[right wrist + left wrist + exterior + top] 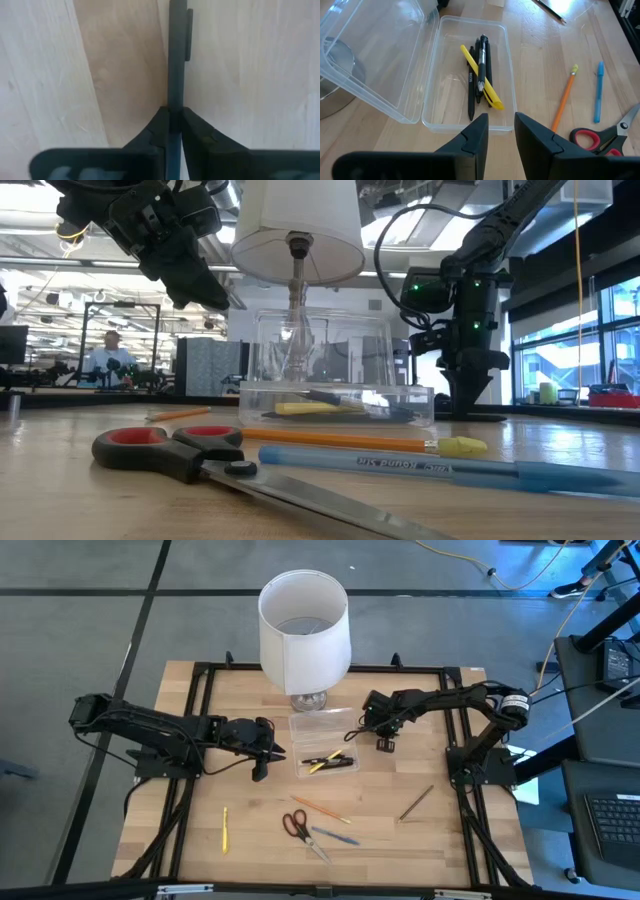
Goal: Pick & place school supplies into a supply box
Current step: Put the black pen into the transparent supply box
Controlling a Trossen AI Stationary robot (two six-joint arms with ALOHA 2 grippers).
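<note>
The clear supply box [325, 762] lies open at the table's middle, its lid [318, 725] up toward the far side. A yellow pen [481, 76] and several dark pens [479, 67] lie in it. My left gripper [500, 134] is open and empty, raised just left of the box [262, 755]. My right gripper [384, 740] stands right of the box, pointing down, shut on a dark pen [176, 55]. Scissors [297, 827], an orange pencil [322, 810], a blue pen [335, 836], a yellow pen [225, 830] and a dark pencil [417, 802] lie on the near table. My right gripper pinches the dark pen's shaft [172, 102] between its two fingers, some way from the clip end [188, 32]. The fingers come from above, pointing down, and lie across the pen. The pen lies level, close to the wood; whether it is lifted clear I cannot tell.
A white lampshade on a glass base [304, 630] stands just beyond the box at the far side. A black frame [200, 670] runs around the table. A person sits in the room far behind the table [108, 355].
</note>
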